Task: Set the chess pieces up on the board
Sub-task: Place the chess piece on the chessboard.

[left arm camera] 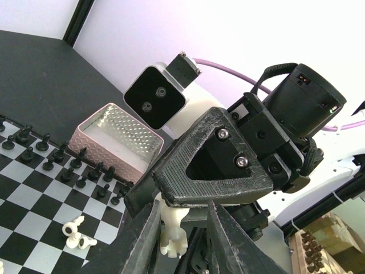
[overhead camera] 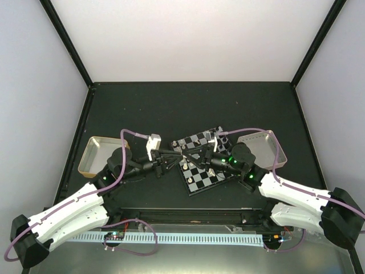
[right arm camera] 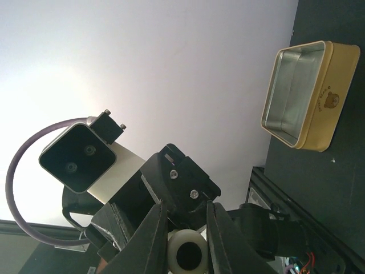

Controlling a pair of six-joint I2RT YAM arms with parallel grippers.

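Inside the right pincer (right arm camera: 186,212), only wrist views show a cream piece (right arm camera: 185,237).

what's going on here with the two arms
Both arms meet over the board, partway through the setup. A cream-white chess piece sits between the fingers of the left gripper, with a gap on one side. The right gripper is shut snugly on what looks like the same piece, so this may be a handover. Black pieces stand in rows by the pink tray. A couple of white ones lie tipped over on the squares.
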